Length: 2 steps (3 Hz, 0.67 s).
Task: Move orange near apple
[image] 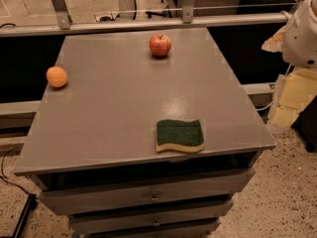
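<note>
The orange is a small plain round fruit at the far left edge of the grey tabletop. The apple is red with a short dark stem and stands near the back edge, right of the middle. The two fruits are well apart. A white rounded part of my arm shows at the upper right edge, off to the side of the table. My gripper is in view at the right edge.
A green and yellow sponge lies near the table's front edge, right of centre. Drawers sit under the tabletop. A metal rail runs behind the table. Yellowish foam pieces on my gripper show to the right.
</note>
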Tool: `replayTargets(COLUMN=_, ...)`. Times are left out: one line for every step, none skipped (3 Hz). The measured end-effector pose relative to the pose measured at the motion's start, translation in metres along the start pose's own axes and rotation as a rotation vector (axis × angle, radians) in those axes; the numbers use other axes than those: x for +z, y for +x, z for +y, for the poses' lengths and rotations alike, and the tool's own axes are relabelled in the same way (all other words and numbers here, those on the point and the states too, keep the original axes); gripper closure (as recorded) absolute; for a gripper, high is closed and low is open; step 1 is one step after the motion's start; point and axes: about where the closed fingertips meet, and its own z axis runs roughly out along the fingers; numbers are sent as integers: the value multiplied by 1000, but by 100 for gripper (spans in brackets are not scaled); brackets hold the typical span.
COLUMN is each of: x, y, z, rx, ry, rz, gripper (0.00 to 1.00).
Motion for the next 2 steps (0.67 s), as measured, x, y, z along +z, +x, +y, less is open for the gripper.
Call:
replayTargets(x=0, y=0, z=0, rx=0, ry=0, rz=0, gripper=0)
replayTargets(x=4, y=-22, z=-2, rx=-5, ry=-6, rz=-50, gripper=0)
